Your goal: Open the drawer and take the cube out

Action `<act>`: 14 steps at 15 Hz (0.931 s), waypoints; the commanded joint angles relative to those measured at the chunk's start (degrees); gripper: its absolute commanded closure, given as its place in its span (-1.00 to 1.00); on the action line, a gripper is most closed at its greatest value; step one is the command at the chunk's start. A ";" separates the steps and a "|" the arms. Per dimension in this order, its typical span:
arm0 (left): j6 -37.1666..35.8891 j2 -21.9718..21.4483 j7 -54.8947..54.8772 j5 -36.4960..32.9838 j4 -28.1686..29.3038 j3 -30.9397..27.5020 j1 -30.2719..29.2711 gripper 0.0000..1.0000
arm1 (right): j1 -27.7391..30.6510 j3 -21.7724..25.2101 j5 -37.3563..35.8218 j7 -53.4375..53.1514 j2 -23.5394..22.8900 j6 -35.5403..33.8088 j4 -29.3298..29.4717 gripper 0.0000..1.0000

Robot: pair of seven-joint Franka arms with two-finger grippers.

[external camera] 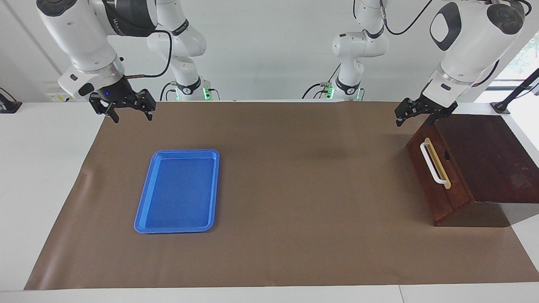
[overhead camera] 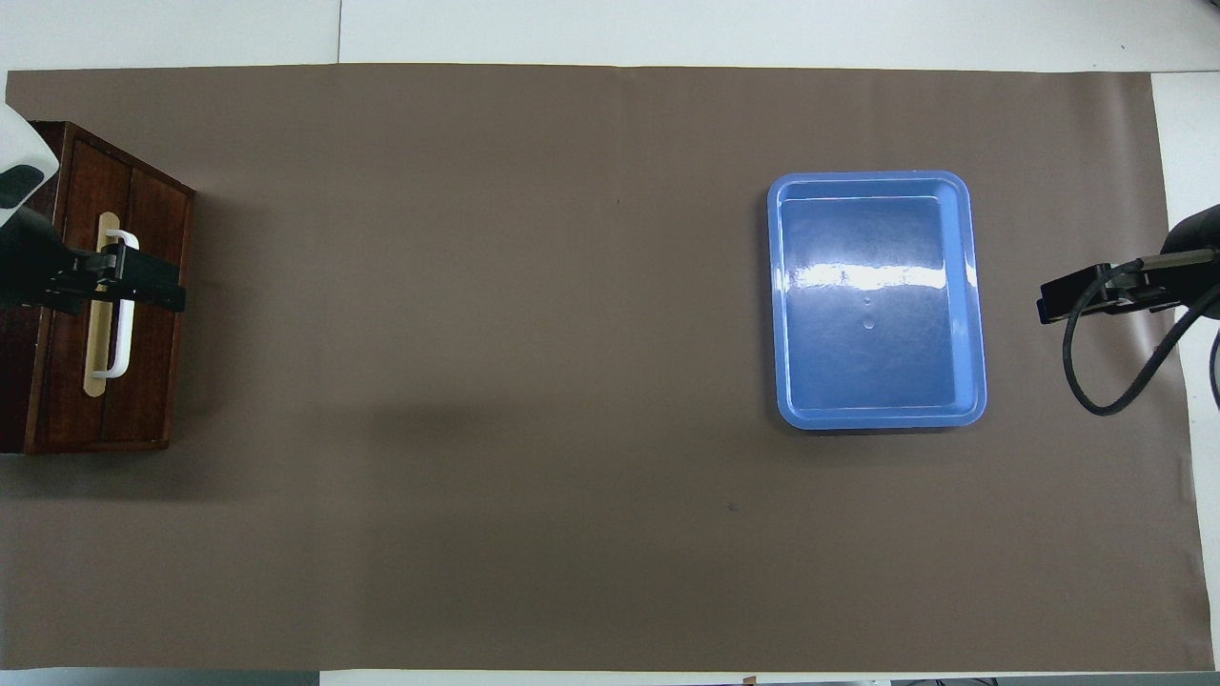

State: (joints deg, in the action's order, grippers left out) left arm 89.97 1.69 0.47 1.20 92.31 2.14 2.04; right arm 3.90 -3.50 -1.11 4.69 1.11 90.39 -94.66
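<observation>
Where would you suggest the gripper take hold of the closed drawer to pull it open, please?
Probably the white bar handle on the drawer front. It stands off its yellow strip, leaving a gap for one finger. Come from in front of the drawer, jaws across the bar. The left gripper, open above the box's edge, is closest.

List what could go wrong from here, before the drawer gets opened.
1. The left gripper hangs open above the drawer, not yet around its white handle. The bar is thin, so the fingers may slip off.
2. The wooden box sits loose on the brown mat; a pull may drag it instead of opening it.
3. The cube is not visible, so any grasp of it must wait. The right gripper waits open, nearer the robots than the blue tray.
</observation>
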 commanded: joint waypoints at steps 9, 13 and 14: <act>2.40 -0.28 -0.91 -1.53 0.07 -0.56 0.42 -1.00 | 0.85 -0.64 -0.56 1.20 1.44 -0.03 -1.49 -1.00; 8.46 -1.60 -0.82 -10.49 5.68 -0.21 3.05 -1.00 | 0.85 -0.64 -0.56 1.20 1.44 -0.03 -1.49 -1.00; 8.56 -0.82 -0.56 -12.86 5.95 -0.21 3.41 -1.00 | 0.85 -0.64 -0.56 1.20 1.44 -0.03 -1.49 -1.00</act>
State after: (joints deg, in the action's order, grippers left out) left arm 96.20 1.65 -0.05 -7.69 95.23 2.42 3.70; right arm 3.90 -3.50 -1.11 4.69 1.11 90.39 -94.66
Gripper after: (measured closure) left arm 0.000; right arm 0.000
